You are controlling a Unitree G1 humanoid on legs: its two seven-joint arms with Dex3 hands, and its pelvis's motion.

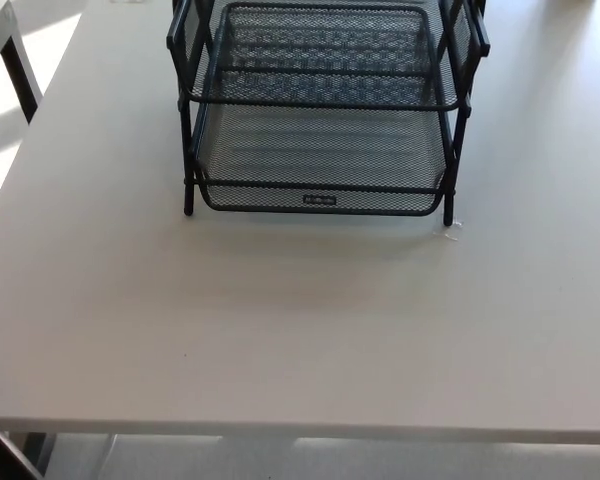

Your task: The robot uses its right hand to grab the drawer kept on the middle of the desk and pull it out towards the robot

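Nothing begun: black wire-mesh stacked drawer tray (pixel 325 110) at upper centre of frame on pale grey worktop (pixel 280 330), lower drawer (pixel 320 165) pushed in, no hand visible, fingers' state impossible to tell.

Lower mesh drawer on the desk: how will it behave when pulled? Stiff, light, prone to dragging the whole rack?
The lower drawer is wire mesh, so probably light and fairly stiff. The frame stands on thin legs on a smooth desk, so the whole rack may slide along. The front rim looks thin, possibly slippery.
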